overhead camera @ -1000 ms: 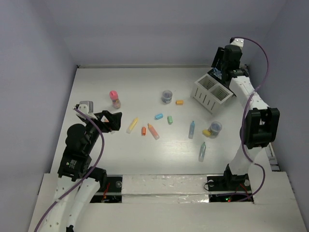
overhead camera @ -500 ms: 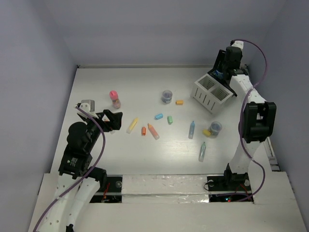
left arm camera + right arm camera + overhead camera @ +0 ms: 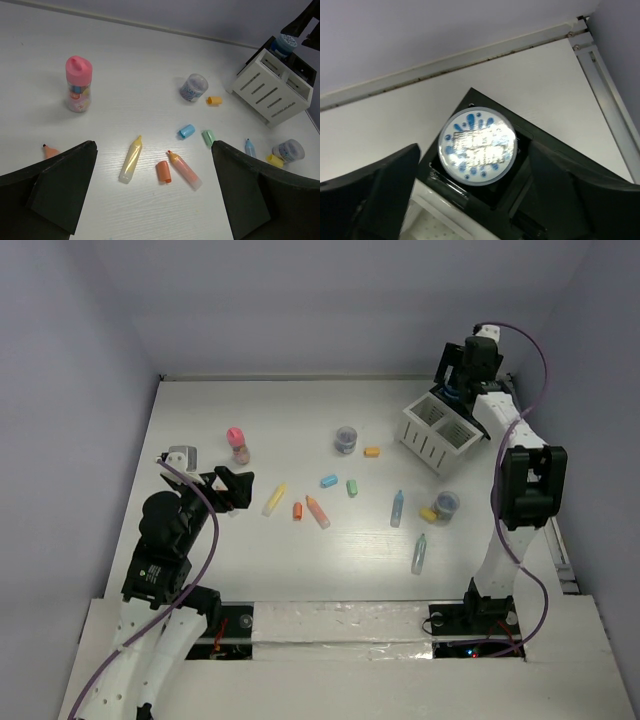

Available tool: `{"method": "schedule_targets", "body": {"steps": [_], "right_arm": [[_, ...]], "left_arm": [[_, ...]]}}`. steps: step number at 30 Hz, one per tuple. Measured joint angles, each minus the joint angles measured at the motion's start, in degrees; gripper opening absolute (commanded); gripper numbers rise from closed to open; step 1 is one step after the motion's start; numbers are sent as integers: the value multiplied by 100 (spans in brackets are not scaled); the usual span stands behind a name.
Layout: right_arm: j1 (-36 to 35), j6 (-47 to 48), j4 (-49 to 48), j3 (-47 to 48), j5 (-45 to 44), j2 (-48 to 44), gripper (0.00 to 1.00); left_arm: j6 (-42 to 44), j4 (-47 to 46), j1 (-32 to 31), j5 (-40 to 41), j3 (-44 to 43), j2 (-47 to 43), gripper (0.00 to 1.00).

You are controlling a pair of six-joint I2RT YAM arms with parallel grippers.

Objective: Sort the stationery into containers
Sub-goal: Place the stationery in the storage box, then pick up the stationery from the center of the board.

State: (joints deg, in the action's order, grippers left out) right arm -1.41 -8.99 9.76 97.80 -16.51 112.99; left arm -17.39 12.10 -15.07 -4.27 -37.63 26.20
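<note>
1. Behind the white slatted box [image 3: 432, 437], in the black tray section [image 3: 517, 125] joined to it, you have one blue-patterned round pot [image 3: 477, 145] sitting upright
2. Your right gripper [image 3: 473, 150] hangs over that pot, its fingers spread to either side and clear of it
3. Your left gripper [image 3: 154, 150] is spread wide and holds nothing, well left of the box
4. Left of the box lie a second round pot [image 3: 346, 439], a pink-capped bottle [image 3: 238, 444] standing upright, a yellow stick [image 3: 274, 499] and small coloured caps
5. In front of the box you have a third pot [image 3: 447, 503] and two pale-blue sticks [image 3: 398, 508]
</note>
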Motion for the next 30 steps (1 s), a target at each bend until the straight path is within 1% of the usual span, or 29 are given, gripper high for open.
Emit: {"method": "schedule_targets", "body": {"steps": [3,6,10,13,15,17,20,23,30], "right_arm": [[0,-39,-17,0,138,-52,100],[0,-160,15,-2,459,-168,100],[-107,-378,-37,-210,946,-632,100],[-466,-483,-136,-708,1132,-1259,100],[-894,-490,-186,-955,1248,-1567,100],[-1421,-468,-219,-1102,1342,-1685,100],[-2164,-376,-208,-1150,1471,-1480,100],[-2566,-236,-17,-1130,1471,-1040,100],[-2647,-149,575,-1003,1287,57,100]], "left_arm": [[-2,0,0,0,0,0,99],[-2,-4,2,-2,0,0,99],[0,-4,4,-4,0,0,99],[0,-7,13,-11,0,0,99],[0,-9,26,-22,0,0,99],[0,-9,31,-24,0,0,99],[0,-9,31,-28,0,0,99],[0,-11,35,-42,0,0,99],[0,-22,127,-107,0,0,99]]}}
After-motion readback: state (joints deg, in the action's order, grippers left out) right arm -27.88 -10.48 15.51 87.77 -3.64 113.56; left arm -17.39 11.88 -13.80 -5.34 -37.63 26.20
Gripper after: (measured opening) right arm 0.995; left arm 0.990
